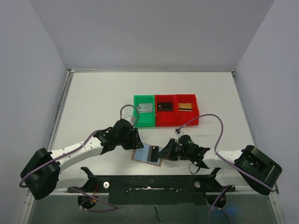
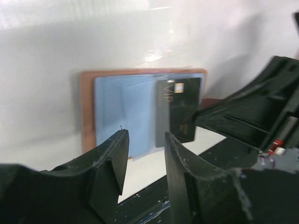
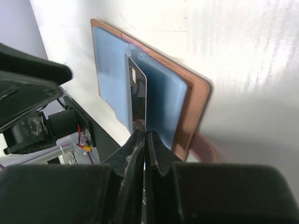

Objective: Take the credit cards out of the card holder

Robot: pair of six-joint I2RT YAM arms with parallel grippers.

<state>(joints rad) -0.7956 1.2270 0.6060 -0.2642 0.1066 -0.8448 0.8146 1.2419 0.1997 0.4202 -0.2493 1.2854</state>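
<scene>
The card holder (image 1: 141, 156) lies open on the table near the front edge, with a brown leather rim (image 2: 86, 108) and blue-grey pockets (image 3: 112, 70). A black credit card (image 2: 183, 106) stands partly out of a pocket, edge-on in the right wrist view (image 3: 137, 93). My right gripper (image 3: 145, 133) is shut on the card's near end (image 1: 154, 150) from the right (image 1: 165, 151). My left gripper (image 2: 145, 136) hovers open at the holder's left side (image 1: 136, 140) with nothing between its fingers (image 2: 119, 156).
Behind the holder stand a green bin (image 1: 144, 117) and two red bins (image 1: 164, 118) (image 1: 187, 114). They hold a silver-grey card (image 1: 145, 108), a black card (image 1: 164, 106) and a gold-tan card (image 1: 185, 107). The black mounting rail (image 1: 149, 186) runs along the front edge.
</scene>
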